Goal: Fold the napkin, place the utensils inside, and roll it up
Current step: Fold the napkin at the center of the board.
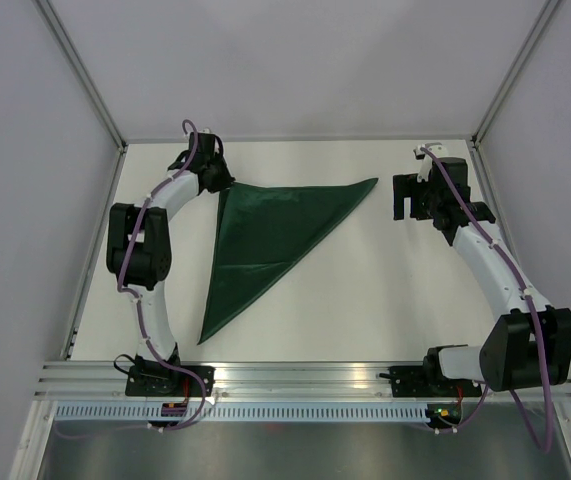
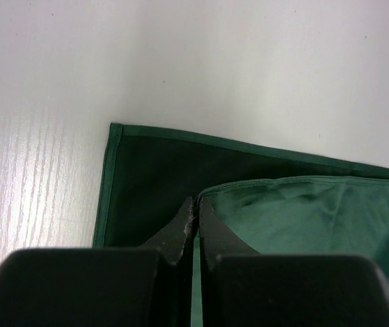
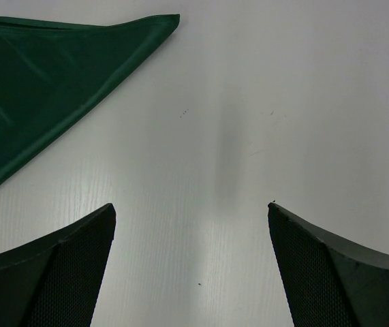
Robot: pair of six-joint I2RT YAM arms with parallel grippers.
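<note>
The dark green napkin (image 1: 265, 235) lies folded into a triangle on the white table, its long tip pointing right. My left gripper (image 1: 220, 180) is at the napkin's far left corner. In the left wrist view it (image 2: 195, 204) is shut on the corner of the napkin's upper layer (image 2: 303, 211), a little inside the lower layer's corner (image 2: 112, 128). My right gripper (image 1: 402, 200) is open and empty just right of the napkin's right tip (image 3: 167, 20); in its wrist view it (image 3: 191, 208) hangs over bare table. No utensils are in view.
White walls with metal posts close the table (image 1: 365, 290) at the back and both sides. An aluminium rail (image 1: 295, 375) with the arm bases runs along the near edge.
</note>
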